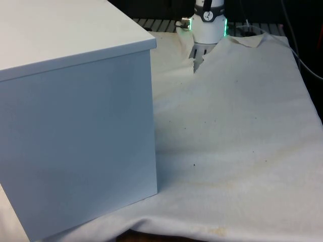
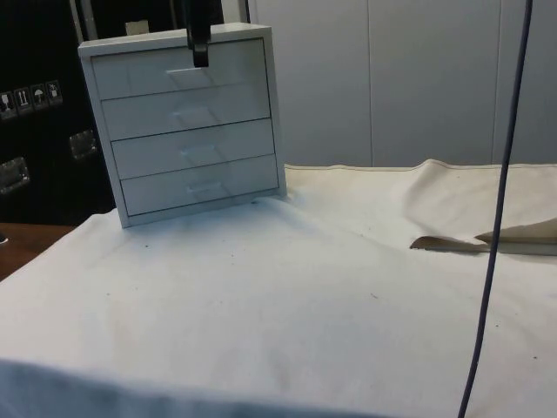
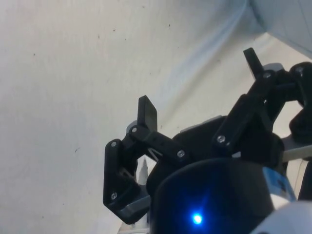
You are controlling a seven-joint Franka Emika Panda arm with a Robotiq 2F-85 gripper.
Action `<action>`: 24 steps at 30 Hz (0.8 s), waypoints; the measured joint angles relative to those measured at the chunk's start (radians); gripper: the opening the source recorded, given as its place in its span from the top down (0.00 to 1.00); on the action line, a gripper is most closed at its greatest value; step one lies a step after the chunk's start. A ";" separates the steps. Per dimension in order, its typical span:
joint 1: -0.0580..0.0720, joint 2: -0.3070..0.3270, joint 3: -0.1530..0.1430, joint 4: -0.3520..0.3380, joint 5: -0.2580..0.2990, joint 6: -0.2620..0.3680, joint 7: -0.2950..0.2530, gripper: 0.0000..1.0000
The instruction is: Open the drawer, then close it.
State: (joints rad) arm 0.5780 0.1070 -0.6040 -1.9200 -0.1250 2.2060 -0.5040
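Observation:
A white chest of drawers (image 2: pixel 187 131) stands on the cloth with several drawers, all shut flush. In the front view its top and one plain side (image 1: pixel 75 126) fill the front view's left. My black gripper (image 2: pixel 200 54) hangs down from above in front of the top drawer (image 2: pixel 178 74), its tip just above that drawer's small handle (image 2: pixel 193 77). In the wrist view the gripper (image 3: pixel 200 87) is open, its two fingers (image 3: pixel 147 114) wide apart with nothing between them, the cloth beneath and a corner of the chest (image 3: pixel 287 19) close by.
A dark cable (image 2: pixel 500 218) hangs down across the side view's right. A raised fold of the white cloth (image 2: pixel 487 239) lies there too. The robot's base (image 1: pixel 207 22) stands at the table's far end. Open cloth (image 1: pixel 237 131) spreads beside the chest.

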 measured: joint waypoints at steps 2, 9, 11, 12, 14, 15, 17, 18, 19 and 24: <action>0.000 0.008 -0.001 0.001 0.000 0.016 -0.012 0.00; 0.000 0.022 -0.002 0.003 0.000 0.039 -0.036 0.00; 0.000 0.026 -0.001 0.006 0.000 0.041 -0.045 0.00; 0.000 0.026 -0.001 0.006 0.000 0.041 -0.045 0.00; 0.000 0.029 -0.002 0.007 0.000 0.047 -0.054 0.00; 0.000 0.031 -0.002 0.007 0.000 0.050 -0.058 0.00; 0.000 0.036 -0.007 0.007 0.000 0.058 -0.075 0.00; 0.000 0.036 -0.009 0.007 0.000 0.060 -0.081 0.00; -0.001 0.037 -0.011 0.007 0.000 0.061 -0.088 0.00; -0.001 0.037 -0.017 0.007 -0.007 0.062 -0.105 0.00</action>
State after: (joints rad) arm 0.5770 0.1440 -0.6210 -1.9130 -0.1320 2.2680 -0.6090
